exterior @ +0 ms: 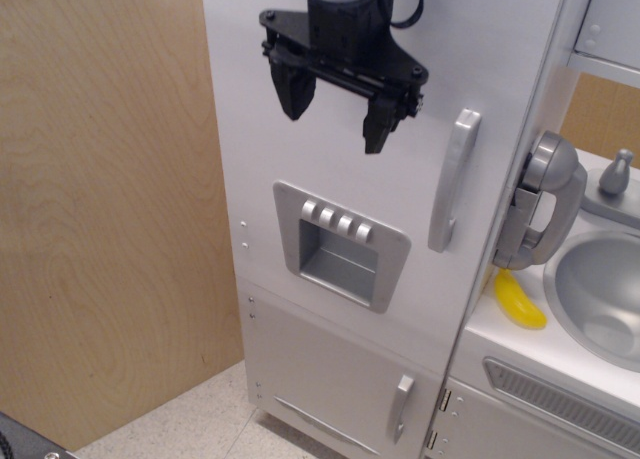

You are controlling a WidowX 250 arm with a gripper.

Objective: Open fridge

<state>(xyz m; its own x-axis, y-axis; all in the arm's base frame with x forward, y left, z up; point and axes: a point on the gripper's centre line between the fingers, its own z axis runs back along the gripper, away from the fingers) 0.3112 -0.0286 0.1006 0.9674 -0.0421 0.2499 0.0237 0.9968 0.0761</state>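
Observation:
The tall white toy fridge (330,159) fills the middle of the view, its upper door shut. The long silver bar handle (452,179) stands at the door's right edge. The grey dispenser recess (340,243) with its row of buttons sits mid-door. My black gripper (336,114) hangs in front of the upper door, fingers pointing down and spread open, empty. It is above the dispenser and to the left of the bar handle, apart from both.
The smaller lower door (340,379) with a short handle (400,407) is below. A grey toy phone (540,201) hangs on the fridge's right side. A yellow banana (520,301) lies by the sink (600,294). A wooden panel (100,209) stands at the left.

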